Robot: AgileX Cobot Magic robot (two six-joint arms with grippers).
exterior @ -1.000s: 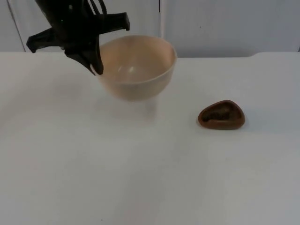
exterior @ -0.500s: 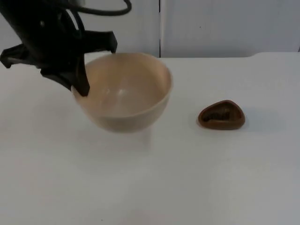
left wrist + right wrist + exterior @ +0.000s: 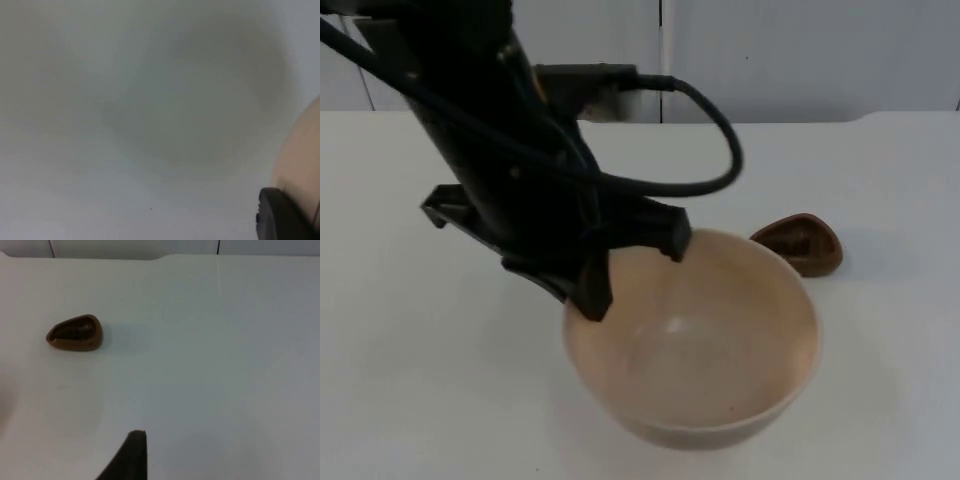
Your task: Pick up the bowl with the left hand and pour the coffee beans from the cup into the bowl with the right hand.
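A large beige bowl (image 3: 695,340) hangs above the table near the front, empty inside. My left gripper (image 3: 592,293) is shut on its left rim, and the black arm rises behind it. The bowl's outer wall (image 3: 302,160) shows beside a black fingertip (image 3: 280,215) in the left wrist view. A small brown cup (image 3: 803,243) with dark contents stands on the table to the bowl's right rear, its near left edge hidden by the rim. The cup (image 3: 75,333) also appears in the right wrist view, far ahead of my right gripper (image 3: 127,460), which waits well off from it.
The white table top (image 3: 880,400) ends at the grey partition wall (image 3: 800,50) behind. The bowl's soft shadow (image 3: 190,110) lies on the table beneath it.
The left arm has carried the bowl from the back left toward the front and right, so that it now overlaps the cup. The cup has not moved.
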